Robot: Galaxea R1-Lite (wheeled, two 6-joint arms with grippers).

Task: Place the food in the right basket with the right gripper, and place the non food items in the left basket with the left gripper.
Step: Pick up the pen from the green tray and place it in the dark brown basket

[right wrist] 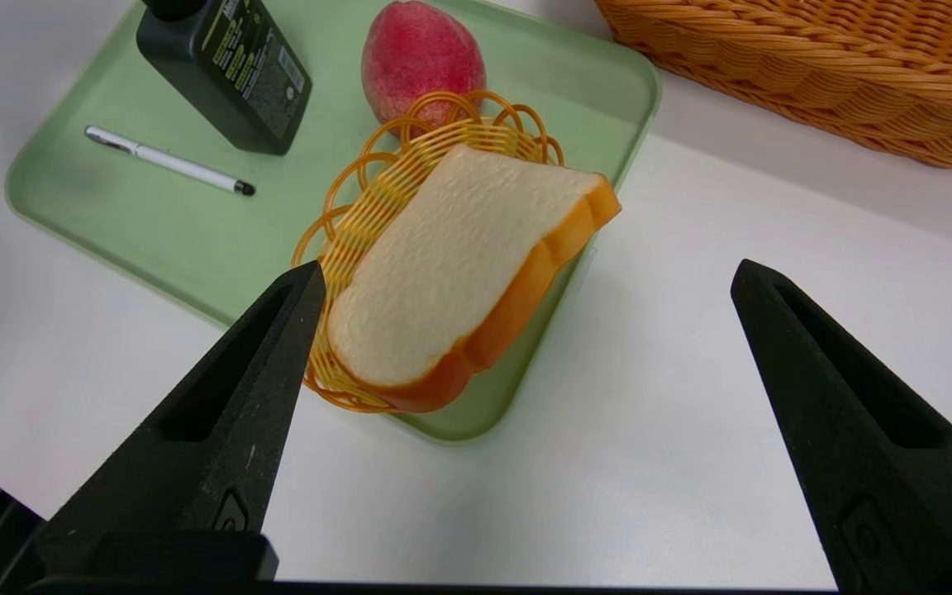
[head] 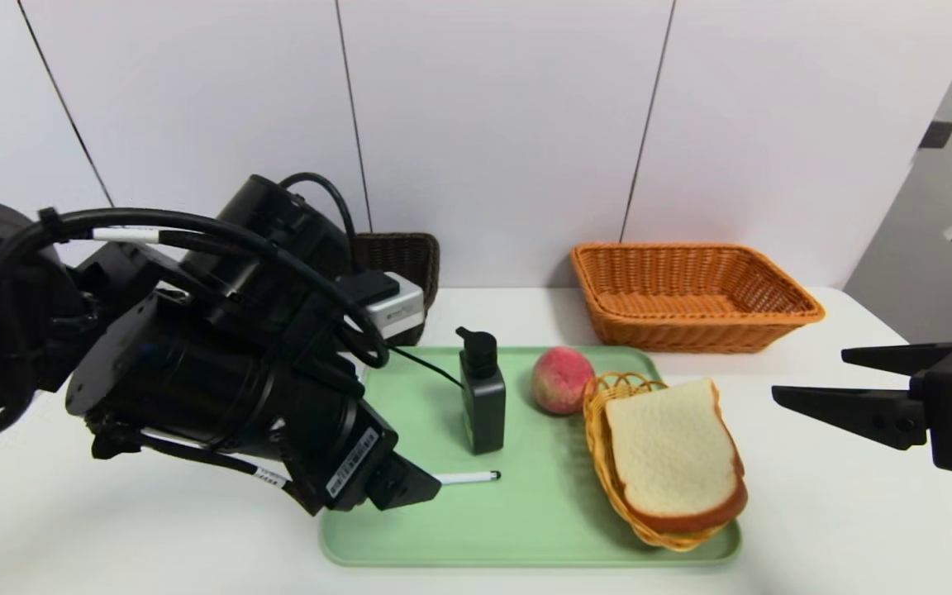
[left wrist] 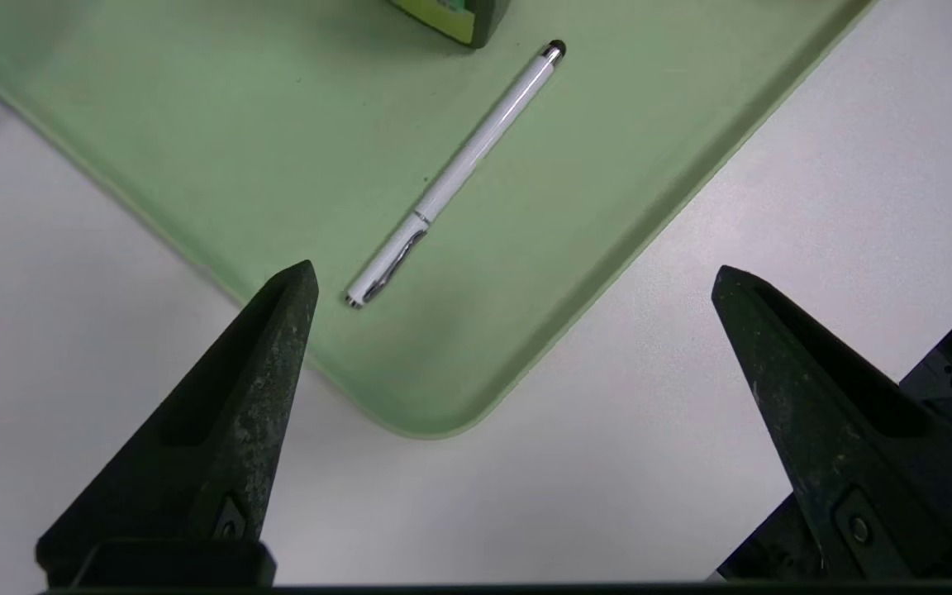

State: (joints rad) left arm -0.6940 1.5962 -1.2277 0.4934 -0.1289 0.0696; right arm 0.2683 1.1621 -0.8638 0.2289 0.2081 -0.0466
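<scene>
Green tray (head: 525, 529) – white pen (head: 468, 478), pink-red peach (head: 561, 379).

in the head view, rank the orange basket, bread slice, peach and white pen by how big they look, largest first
1. orange basket
2. bread slice
3. peach
4. white pen, partly hidden behind the left arm

The bread lies nearer the camera than the basket, so their true gap is probably greater than it looks.

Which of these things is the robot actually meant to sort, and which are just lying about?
For the job: bread, peach, pen, black bottle, orange basket, dark basket, left gripper, right gripper, both open.

Just there: green tray, small yellow dish.
</scene>
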